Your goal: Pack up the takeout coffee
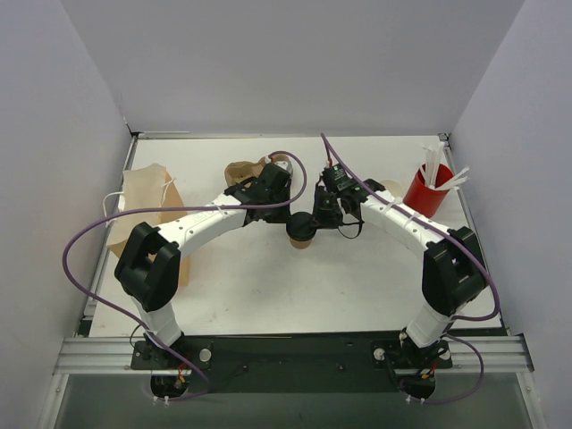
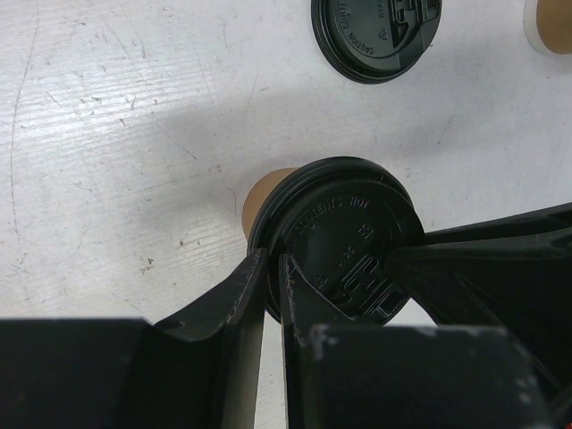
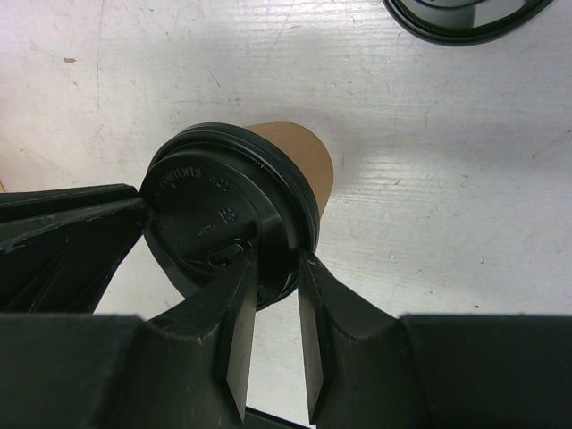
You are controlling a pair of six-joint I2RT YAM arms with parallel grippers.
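Evidently, coffee cup (image 3: 295,152) stands upright.

My left arm (image 1: 192,225) and right arm (image 1: 402,223) are white with bulky black joints, purple cables (image 1: 65,259) looping off them; left gripper (image 2: 273,261) and right gripper (image 3: 275,268) are matte black.

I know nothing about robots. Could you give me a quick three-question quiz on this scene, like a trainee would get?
1. Which thing do the left gripper and the right gripper both meet at?
A) a glass bottle
B) the brown paper cup
C) a spoon
2. True or false: that cup has no lid on it.
3. Fill in: the red cup at the far right holds white ____.

Key
1. B
2. False: its black lid is on.
3. straws
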